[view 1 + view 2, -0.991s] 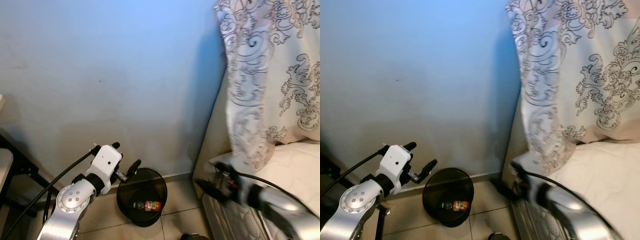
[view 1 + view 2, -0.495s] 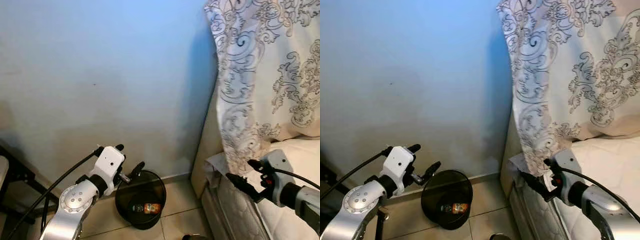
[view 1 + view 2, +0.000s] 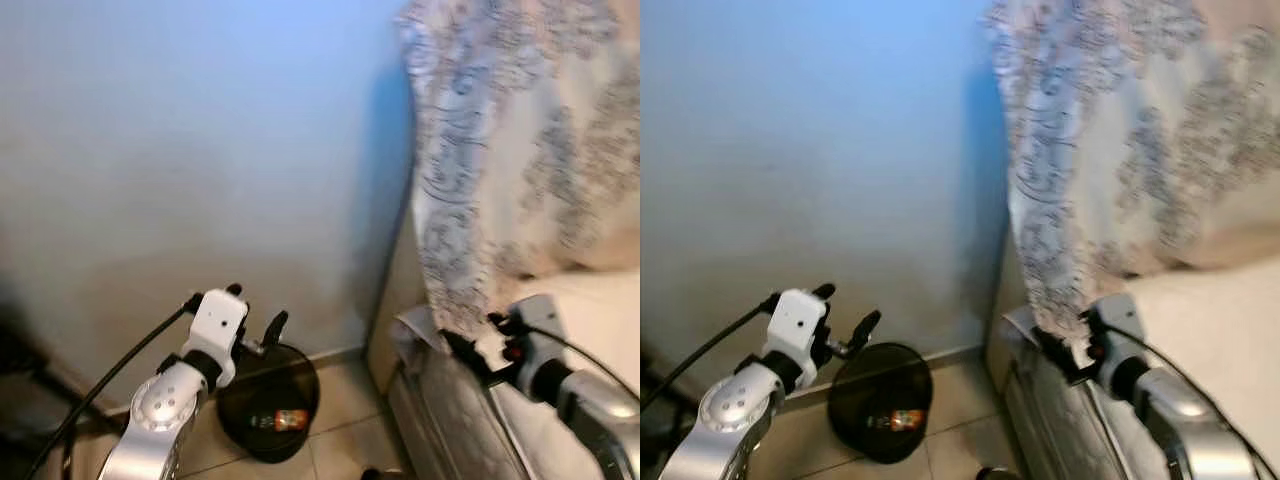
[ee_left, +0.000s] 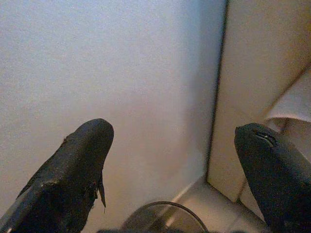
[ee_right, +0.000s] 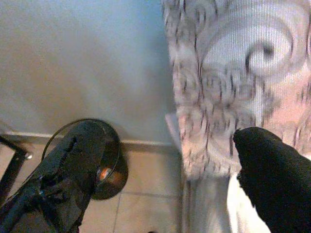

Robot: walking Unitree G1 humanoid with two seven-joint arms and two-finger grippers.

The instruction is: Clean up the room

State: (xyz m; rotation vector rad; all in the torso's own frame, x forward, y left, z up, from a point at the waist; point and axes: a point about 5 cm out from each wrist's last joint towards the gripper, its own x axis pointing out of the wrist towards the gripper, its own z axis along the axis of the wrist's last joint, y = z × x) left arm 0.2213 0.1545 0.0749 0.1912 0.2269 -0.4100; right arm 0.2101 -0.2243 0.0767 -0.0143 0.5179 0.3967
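Note:
A black round waste bin stands on the tiled floor against the blue wall, with a red-and-orange labelled container lying in its bottom. My left gripper hovers open just above the bin's rim, nothing between its fingers. My right gripper is open and empty beside the bed's corner, at the hem of the patterned curtain. In the right wrist view the bin sits on the floor past the fingers. The head views are blurred.
A bed with a pale mattress fills the right side, and its side panel runs down to the floor. The curtain hangs over the bed's head end. A black frame leg stands left of the bin. Beige tiles lie between bin and bed.
The whole view has swung and blurred, so the camera moved. My right gripper has moved a little, about level, at the curtain's hem. The left gripper stays over the bin.

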